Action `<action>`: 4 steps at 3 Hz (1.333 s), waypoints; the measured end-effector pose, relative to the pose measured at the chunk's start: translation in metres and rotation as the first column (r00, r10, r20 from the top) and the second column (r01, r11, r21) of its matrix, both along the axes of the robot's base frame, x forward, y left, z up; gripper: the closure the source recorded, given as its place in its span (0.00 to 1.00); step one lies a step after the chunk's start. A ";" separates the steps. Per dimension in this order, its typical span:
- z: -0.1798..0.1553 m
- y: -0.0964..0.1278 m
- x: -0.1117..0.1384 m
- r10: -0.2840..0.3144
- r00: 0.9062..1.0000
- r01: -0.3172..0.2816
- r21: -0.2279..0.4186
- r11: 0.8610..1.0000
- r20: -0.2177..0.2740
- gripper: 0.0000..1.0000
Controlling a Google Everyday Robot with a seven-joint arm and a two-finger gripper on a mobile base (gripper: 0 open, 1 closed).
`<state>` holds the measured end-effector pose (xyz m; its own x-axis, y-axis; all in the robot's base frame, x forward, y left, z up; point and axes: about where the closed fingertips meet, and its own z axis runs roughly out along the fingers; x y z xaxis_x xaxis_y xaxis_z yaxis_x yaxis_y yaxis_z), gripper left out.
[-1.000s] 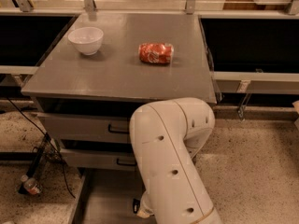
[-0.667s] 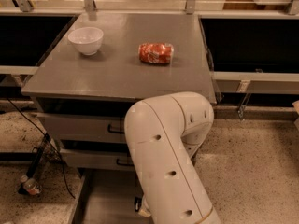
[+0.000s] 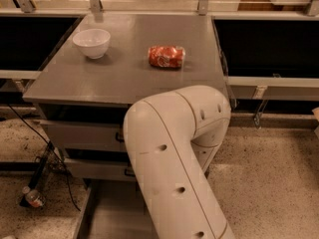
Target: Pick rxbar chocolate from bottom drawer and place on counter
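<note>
The counter (image 3: pixel 124 78) is the grey metal top of the drawer cabinet in the middle of the camera view. Below it, the bottom drawer (image 3: pixel 107 213) is pulled out, and a strip of its plain grey floor shows at the lower left. My white arm (image 3: pixel 174 168) bends down over that drawer and covers most of it. The gripper is below and behind the arm, hidden from this camera. The rxbar chocolate is hidden.
A white bowl (image 3: pixel 91 43) and a red soda can (image 3: pixel 166 57) lying on its side rest on the counter. Two upper drawers (image 3: pixel 79 136) with black handles are closed. A small bottle (image 3: pixel 34 198) and cables lie on the floor at left.
The arm's elbow has shifted a little to the left and grown larger in view. The bowl and can have not moved.
</note>
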<state>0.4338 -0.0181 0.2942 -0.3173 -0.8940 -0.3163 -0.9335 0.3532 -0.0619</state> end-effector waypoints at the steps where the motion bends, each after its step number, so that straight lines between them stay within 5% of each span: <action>1: 0.035 -0.036 0.002 -0.077 0.994 0.079 -0.032 0.996 0.076 1.00; 2: 0.040 -0.034 0.004 -0.080 0.993 0.084 -0.041 0.996 0.090 1.00; 3: 0.077 -0.023 0.014 -0.051 0.983 0.063 -0.060 0.996 0.177 1.00; 4: 0.135 -0.009 0.019 -0.002 0.958 0.028 -0.087 0.996 0.287 1.00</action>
